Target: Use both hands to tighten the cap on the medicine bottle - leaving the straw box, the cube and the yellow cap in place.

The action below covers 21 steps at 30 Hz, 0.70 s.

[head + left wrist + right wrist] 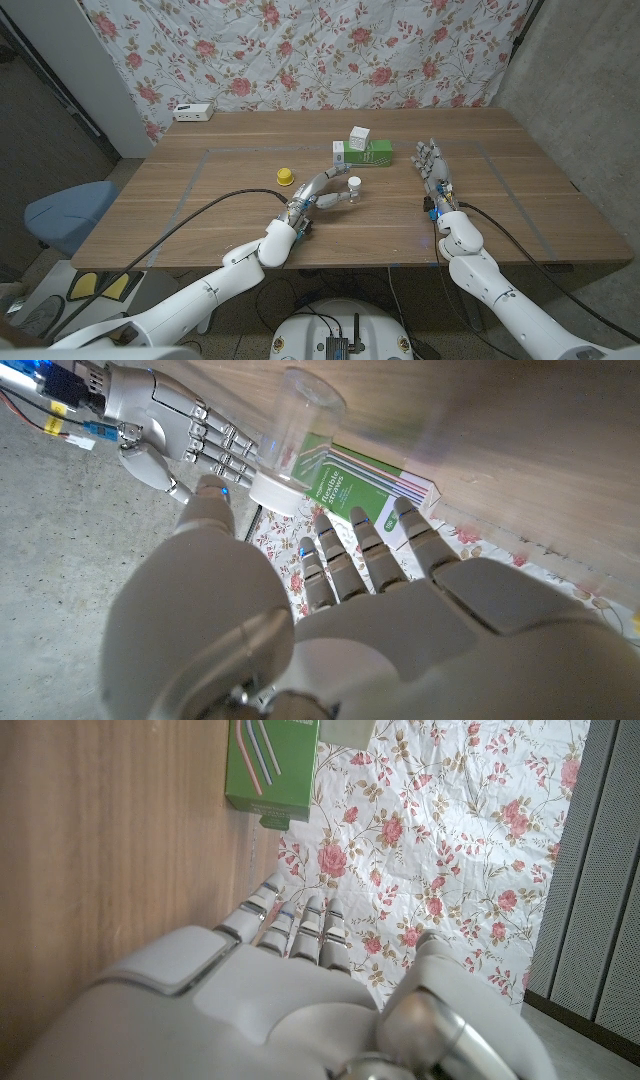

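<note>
Reaching beside the medicine bottle (pixel 354 188), left hand (pixel 318 192), fingers spread.

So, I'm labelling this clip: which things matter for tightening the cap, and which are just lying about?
For the job:
- medicine bottle with white cap, standing upright
- left hand, fingers at the bottle
- right hand, apart from it

Lying about:
- straw box
- cube
- yellow cap
- white device at the far edge
</note>
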Available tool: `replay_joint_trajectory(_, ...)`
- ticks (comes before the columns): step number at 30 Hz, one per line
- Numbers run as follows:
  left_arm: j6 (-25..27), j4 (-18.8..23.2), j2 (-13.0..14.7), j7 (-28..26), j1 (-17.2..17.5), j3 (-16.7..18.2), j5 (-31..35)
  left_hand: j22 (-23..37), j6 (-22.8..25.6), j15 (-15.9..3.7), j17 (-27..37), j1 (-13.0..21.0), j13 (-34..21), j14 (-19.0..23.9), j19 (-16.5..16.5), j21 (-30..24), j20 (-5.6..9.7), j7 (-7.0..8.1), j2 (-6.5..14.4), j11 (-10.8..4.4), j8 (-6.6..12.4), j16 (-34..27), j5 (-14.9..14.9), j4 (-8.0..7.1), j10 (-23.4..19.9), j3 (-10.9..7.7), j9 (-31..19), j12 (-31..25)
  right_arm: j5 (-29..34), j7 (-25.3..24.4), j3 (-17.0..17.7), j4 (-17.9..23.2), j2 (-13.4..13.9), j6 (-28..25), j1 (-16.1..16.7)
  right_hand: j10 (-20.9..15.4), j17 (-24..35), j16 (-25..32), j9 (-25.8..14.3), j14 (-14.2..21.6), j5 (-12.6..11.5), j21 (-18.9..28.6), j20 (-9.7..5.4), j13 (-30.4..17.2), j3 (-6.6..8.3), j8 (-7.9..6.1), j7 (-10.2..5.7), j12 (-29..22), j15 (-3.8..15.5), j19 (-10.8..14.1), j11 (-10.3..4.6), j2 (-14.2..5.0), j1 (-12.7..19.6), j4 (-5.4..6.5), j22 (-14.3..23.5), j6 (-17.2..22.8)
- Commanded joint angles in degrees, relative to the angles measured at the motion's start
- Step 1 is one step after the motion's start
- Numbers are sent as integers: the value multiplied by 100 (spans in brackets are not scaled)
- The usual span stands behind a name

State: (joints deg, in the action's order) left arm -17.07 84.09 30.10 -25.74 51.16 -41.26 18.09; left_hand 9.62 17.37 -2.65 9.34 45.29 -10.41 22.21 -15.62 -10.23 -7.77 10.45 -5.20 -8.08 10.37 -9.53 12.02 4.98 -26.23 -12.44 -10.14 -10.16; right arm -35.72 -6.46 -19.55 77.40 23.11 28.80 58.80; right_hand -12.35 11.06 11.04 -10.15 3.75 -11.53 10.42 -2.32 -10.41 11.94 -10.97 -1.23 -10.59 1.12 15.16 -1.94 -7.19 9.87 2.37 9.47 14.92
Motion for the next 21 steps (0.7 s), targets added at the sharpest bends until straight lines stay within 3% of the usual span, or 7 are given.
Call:
replay_joint_trajectory(1,-21,270,120,41,129,134,-13,7,-13,-561,11,-70,4,-55,53,10,-18,9,-25,-5,-3,-16,59,-10,24,52,-6,-25,69,-45,-26,102,11,25,51,31,10,17,-16,5,-20,18,-165,-7,48,26,-24,13,-25,-31,23,16,-30,3,8,-25)
replay_joint_trajectory(8,-103,393,142,5,215,239,-61,9,-22,-541,14,-152,3,-119,101,10,-36,5,-17,6,0,-15,76,-49,81,93,-7,-24,137,-91,-28,282,90,-27,98,53,6,14,-16,-4,-20,19,-173,-6,62,30,-32,11,132,-37,40,22,-30,-5,9,-46)
replay_joint_trajectory(21,-240,557,103,-156,397,512,-275,13,47,-511,19,-256,1,-128,81,-21,-47,-65,79,15,32,-43,101,-117,114,118,-9,-43,183,-191,-8,563,215,-174,215,121,2,11,-17,-12,-20,30,-213,-6,77,57,-8,23,180,-18,79,27,-34,-10,9,-140)
